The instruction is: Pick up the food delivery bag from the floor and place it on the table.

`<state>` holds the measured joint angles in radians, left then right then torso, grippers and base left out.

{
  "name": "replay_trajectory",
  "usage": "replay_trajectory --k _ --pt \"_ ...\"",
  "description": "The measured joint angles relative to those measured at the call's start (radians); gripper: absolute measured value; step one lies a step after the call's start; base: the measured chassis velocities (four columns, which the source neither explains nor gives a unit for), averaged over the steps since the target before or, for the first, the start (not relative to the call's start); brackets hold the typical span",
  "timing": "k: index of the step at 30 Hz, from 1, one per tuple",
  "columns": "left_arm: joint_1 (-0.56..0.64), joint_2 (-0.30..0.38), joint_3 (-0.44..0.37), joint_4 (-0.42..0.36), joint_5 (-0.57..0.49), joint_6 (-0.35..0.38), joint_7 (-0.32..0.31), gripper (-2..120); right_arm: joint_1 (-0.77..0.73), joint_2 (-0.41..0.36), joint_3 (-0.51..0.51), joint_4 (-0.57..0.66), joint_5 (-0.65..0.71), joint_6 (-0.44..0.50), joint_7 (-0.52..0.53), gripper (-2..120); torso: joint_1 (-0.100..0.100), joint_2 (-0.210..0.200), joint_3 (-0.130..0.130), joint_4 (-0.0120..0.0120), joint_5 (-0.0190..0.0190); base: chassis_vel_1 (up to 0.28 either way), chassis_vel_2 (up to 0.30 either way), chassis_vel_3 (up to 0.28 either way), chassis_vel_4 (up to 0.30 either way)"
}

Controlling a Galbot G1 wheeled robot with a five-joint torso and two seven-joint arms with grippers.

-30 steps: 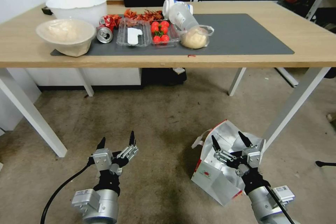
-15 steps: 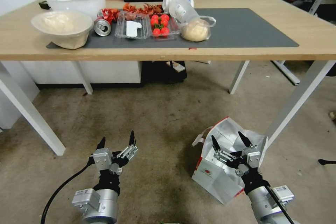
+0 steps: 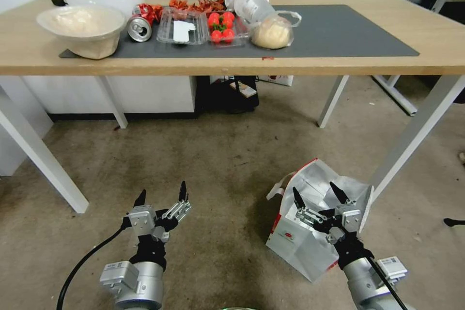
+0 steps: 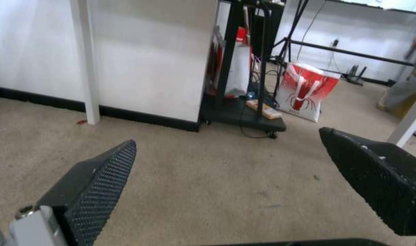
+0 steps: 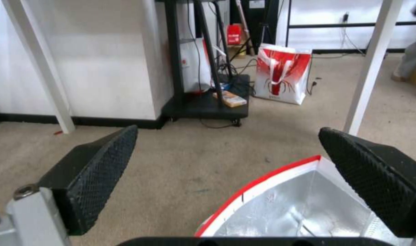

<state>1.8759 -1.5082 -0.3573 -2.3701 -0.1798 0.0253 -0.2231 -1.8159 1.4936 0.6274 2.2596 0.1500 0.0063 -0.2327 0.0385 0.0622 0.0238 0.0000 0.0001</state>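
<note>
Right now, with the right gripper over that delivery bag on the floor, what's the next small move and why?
Probably lower the right gripper toward a white strap handle. Its fingers are open above the food delivery bag, whose foil-lined mouth gapes on the floor, and nothing is gripped. The left gripper hovers open over bare carpet.

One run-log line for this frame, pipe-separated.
phase: pre-grasp | food delivery bag: on floor, open | right claw: open, above bag | left claw: open, idle

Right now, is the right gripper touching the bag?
Cannot tell. In the head view the open right gripper overlaps the bag; in the right wrist view its fingers straddle the foil mouth, with no contact or gap plain.
</note>
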Motion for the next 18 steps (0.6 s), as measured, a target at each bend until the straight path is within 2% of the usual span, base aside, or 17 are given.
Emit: replay_trajectory --k 6,18 --pt "-0.003 0.006 -0.005 0.000 -0.002 0.000 0.000 100 0.000 -0.002 0.002 0.001 0.003 0.000 0.000 100 -0.002 -0.029 -0.024 -0.0001 -0.0001 0.000 0.000 0.000 0.000" --pt "0.002 -0.004 -0.003 -0.001 -0.001 0.001 0.001 100 -0.001 -0.001 0.002 0.002 0.003 0.000 0.000 100 -0.005 -0.040 -0.024 0.0000 -0.0001 0.000 0.000 0.000 0.000"
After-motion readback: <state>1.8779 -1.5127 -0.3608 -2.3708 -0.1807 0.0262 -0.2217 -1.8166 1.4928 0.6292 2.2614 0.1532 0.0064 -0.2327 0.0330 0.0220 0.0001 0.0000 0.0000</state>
